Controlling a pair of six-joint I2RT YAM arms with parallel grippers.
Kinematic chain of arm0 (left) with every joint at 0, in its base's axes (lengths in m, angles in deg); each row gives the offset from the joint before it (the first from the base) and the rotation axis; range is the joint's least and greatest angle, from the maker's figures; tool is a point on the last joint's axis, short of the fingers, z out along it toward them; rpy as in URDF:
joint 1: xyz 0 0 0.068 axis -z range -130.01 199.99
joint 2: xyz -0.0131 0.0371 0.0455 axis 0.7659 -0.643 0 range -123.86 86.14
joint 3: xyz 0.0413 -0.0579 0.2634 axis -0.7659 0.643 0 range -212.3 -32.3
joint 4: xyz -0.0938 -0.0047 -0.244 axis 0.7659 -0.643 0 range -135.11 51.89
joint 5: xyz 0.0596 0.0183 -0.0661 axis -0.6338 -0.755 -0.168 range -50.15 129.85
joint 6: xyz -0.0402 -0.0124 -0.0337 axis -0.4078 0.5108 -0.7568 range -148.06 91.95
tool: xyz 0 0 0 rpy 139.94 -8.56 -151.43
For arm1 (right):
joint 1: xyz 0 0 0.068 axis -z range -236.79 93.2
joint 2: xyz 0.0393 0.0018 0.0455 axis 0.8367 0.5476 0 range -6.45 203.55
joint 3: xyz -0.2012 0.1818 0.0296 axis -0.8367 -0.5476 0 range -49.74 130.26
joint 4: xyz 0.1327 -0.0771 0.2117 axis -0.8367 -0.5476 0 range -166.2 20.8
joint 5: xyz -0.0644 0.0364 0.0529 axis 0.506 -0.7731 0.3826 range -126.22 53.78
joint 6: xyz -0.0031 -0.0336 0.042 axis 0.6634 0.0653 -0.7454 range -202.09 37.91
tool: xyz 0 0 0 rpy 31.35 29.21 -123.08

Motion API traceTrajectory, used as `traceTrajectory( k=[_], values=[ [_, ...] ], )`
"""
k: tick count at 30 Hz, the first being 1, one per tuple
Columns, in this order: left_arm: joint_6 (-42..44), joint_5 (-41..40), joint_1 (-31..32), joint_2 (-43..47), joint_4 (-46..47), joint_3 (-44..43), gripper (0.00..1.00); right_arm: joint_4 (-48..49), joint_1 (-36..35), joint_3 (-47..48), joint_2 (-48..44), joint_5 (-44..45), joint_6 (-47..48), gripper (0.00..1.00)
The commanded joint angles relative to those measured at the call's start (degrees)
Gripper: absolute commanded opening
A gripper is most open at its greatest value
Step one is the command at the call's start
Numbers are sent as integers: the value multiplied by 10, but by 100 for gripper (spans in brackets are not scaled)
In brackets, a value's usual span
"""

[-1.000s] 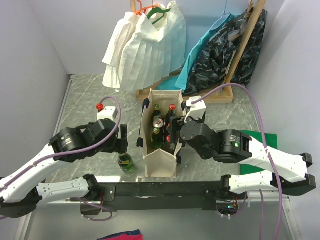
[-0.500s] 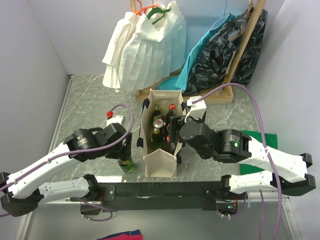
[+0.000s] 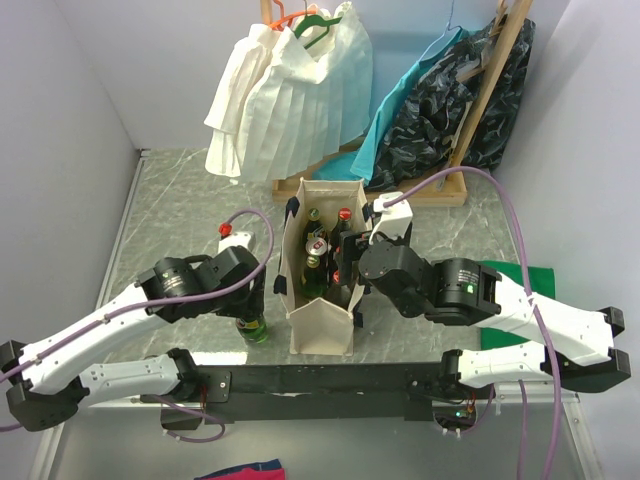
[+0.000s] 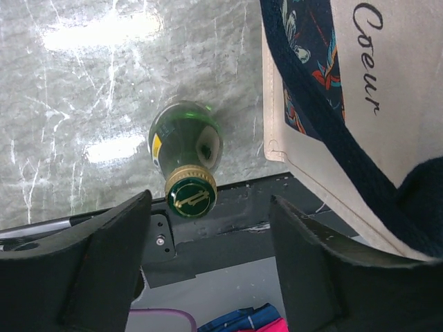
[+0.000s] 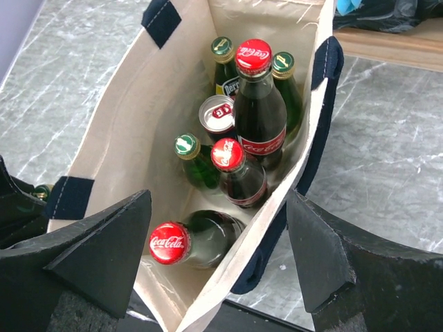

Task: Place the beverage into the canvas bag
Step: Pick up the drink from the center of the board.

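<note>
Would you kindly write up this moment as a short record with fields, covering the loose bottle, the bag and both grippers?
loose item: green bottle, upright on the table beside the canvas bag
bag contents: three red-capped bottles, three green-capped bottles, one can
left gripper: open, over the green bottle
right gripper: open, at the canvas bag's open top

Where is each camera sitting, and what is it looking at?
Top external: high behind, looking down on left arm, right arm and the canvas bag between.
Left wrist: on the left arm, looking down at the green bottle beside the bag; open left pincer shows.
Right wrist: looking down into the bag at its bottles; open right pincer shows.
Shared: top and left wrist both see the green bottle.
</note>
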Motion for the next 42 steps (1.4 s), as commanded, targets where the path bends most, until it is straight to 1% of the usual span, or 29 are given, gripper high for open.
traceTrajectory(
  k=[1,9,12,13,15,26,32,33,35,38,39,41,42],
  values=[
    [0,-6,-1,-6,22,12,72,13,5,-4,-7,11,-10,85],
    [-5,-4,-2,-4,38,33,69,1,6,-5,-10,9,-14,86],
    [-8,-9,-2,-3,43,33,65,0,7,-6,-11,9,-12,86],
    [-9,-10,-2,-3,45,33,62,-1,7,-5,-12,8,-12,86],
    [-8,-14,-3,-5,47,35,58,-2,8,-4,-11,10,-10,86],
    [-11,-13,-10,-17,59,48,55,-7,12,-4,-19,10,-9,86],
    [-14,-16,-12,-22,59,47,47,-9,12,-6,-20,10,-10,86],
    [-15,-16,-13,-22,58,46,43,-9,12,-6,-20,10,-10,86],
    [-14,-19,-13,-21,57,45,40,-8,12,-6,-20,10,-9,86],
    [-12,-19,-15,-23,58,43,25,-6,13,-7,-20,8,-6,86],
    [-12,-20,-15,-23,58,43,14,-7,12,-6,-18,8,-6,86],
    [-9,-21,-15,-27,55,39,4,-8,12,-5,-16,7,-5,86],
    [-9,-22,-14,-29,55,38,1,-8,12,-2,-16,8,-4,86]
  ],
)
